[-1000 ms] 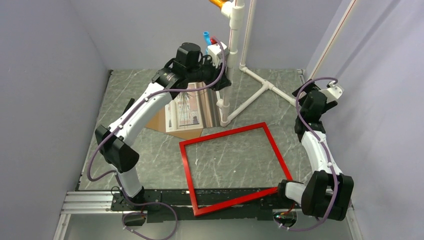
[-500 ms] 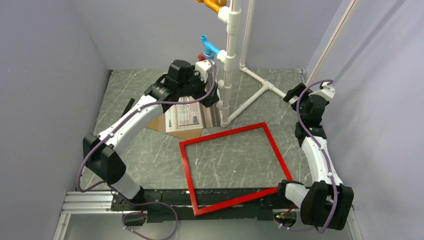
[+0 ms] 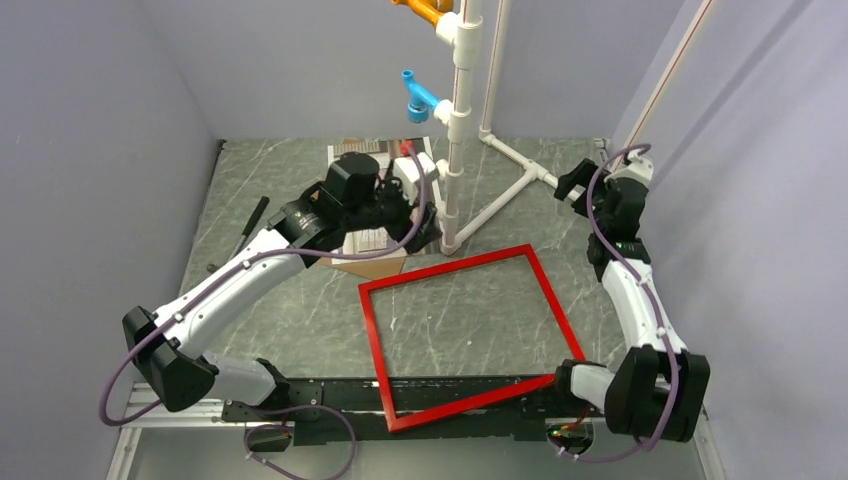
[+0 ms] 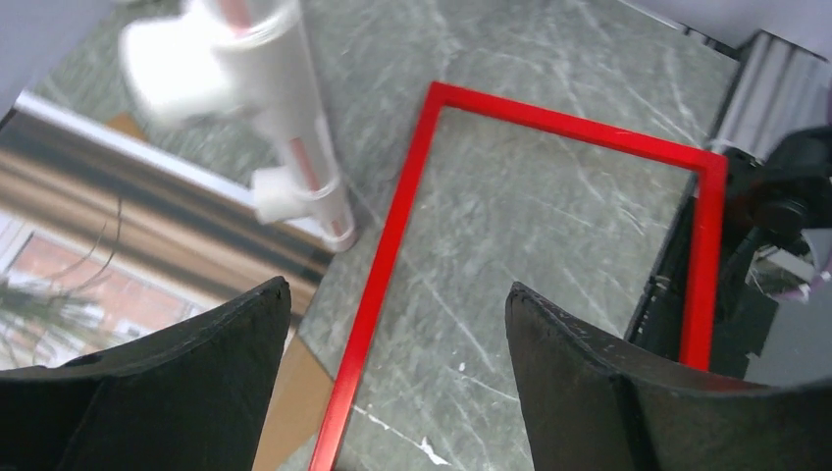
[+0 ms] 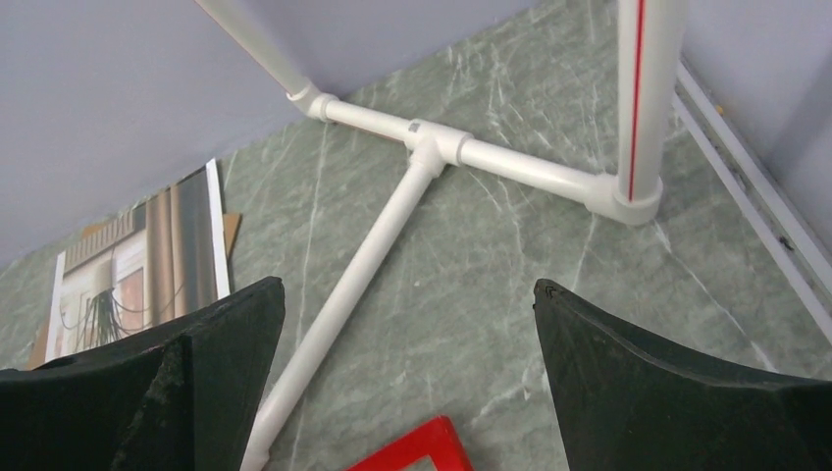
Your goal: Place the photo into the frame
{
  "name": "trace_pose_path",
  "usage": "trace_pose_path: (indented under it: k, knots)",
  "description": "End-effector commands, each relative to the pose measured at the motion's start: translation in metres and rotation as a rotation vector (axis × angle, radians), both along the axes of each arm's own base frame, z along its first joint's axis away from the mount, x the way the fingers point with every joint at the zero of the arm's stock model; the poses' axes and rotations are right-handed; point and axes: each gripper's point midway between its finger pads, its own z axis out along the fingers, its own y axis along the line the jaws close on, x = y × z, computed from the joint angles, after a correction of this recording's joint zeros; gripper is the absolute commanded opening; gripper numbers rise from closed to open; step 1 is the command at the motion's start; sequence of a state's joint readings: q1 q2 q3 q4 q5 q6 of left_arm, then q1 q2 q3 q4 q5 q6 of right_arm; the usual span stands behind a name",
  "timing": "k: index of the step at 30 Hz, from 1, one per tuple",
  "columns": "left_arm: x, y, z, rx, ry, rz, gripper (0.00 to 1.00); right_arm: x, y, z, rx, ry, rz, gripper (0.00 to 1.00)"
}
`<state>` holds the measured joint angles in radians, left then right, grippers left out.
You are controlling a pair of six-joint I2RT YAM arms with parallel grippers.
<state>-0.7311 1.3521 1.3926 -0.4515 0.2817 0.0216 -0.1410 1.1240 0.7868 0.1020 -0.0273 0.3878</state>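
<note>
The red frame (image 3: 450, 267) lies flat in the middle of the table, its near corner over the arms' base rail; its bars also show as the frame (image 4: 579, 128) and a corner of the frame (image 5: 412, 446). The photo (image 3: 375, 240) lies face up on a brown board behind the frame's left corner, largely covered by my left arm; the photo (image 4: 88, 235) and the photo (image 5: 137, 275) show the plant and curtains. My left gripper (image 3: 422, 225) (image 4: 397, 287) hangs open and empty over the frame's far left corner. My right gripper (image 3: 568, 185) (image 5: 407, 285) is open and empty at the back right.
A white pipe stand (image 3: 460, 120) rises just behind the frame, with floor pipes (image 5: 363, 265) spreading to the back right and its post (image 4: 294, 128) beside the photo. The brown backing board (image 4: 294, 392) pokes out under the photo. A black tool (image 3: 255, 215) lies at the left. Grey walls enclose three sides.
My left arm has sunk low and stretched out, its elbow swinging to the near left, while the gripper came down by the photo's right edge. The right wrist shifted slightly back.
</note>
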Motion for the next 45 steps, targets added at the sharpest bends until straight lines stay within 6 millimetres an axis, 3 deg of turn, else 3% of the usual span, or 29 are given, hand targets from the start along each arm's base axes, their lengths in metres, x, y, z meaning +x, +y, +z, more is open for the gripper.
trace_pose_path:
  k: [1,5,9,16,21,24,28,34,45]
  knots:
    - [-0.023,-0.028,0.041,-0.057,-0.139,-0.122,0.82,0.037,0.002,0.052,-0.062,-0.121,0.026,1.0]
    - [-0.039,-0.053,0.053,-0.078,-0.19,-0.212,0.81,0.07,0.003,0.068,-0.126,-0.138,0.04,1.0]
    - [-0.041,-0.076,0.057,-0.095,-0.2,-0.26,0.81,0.104,0.006,0.076,-0.217,-0.133,0.043,1.0]
    - [-0.025,-0.113,0.043,-0.077,-0.191,-0.281,0.8,0.163,0.001,0.046,-0.287,-0.055,0.004,1.0]
    - [-0.011,-0.137,0.025,-0.048,-0.179,-0.284,0.8,0.201,-0.024,0.027,-0.34,0.003,-0.136,1.0]
    - [-0.004,-0.15,0.015,-0.039,-0.17,-0.289,0.8,0.213,-0.043,0.027,-0.362,0.012,-0.248,1.0]
    - [0.009,-0.164,0.002,-0.012,-0.176,-0.278,0.81,0.216,-0.067,0.031,-0.409,0.008,-0.387,1.0]
    - [0.042,-0.167,-0.022,0.081,-0.192,-0.205,0.83,0.197,-0.105,0.028,-0.339,0.015,-0.539,1.0]
    - [0.082,-0.127,-0.048,0.08,-0.102,-0.14,0.86,0.144,-0.151,0.026,-0.242,0.02,-0.731,0.99]
